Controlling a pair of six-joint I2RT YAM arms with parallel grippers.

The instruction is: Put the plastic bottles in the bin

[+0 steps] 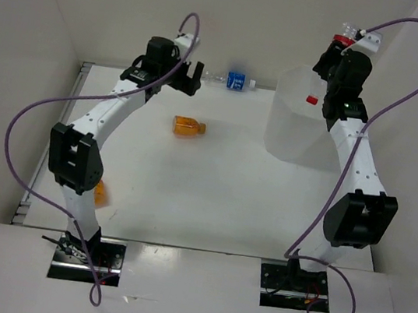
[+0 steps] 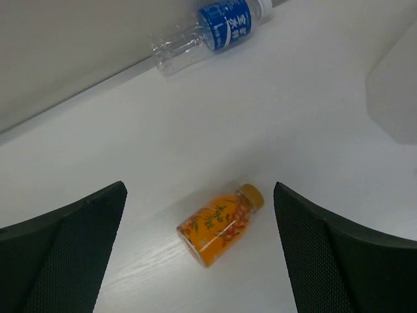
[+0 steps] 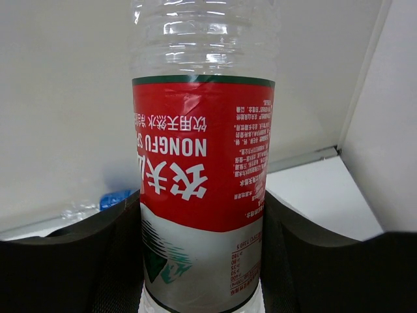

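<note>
The bin stands far right on the table. The right gripper, jaws pinching the red-labelled bottle, holds it cap-down over the bin's far side. The left gripper, jaws spread wide, hovers above an orange bottle lying mid-table. The blue-labelled bottle lies at the far wall, and a second orange bottle lies near left, half hidden. Risks: an off-centre release may clip the rim, and the orange bottle may roll as the jaws close.
</note>
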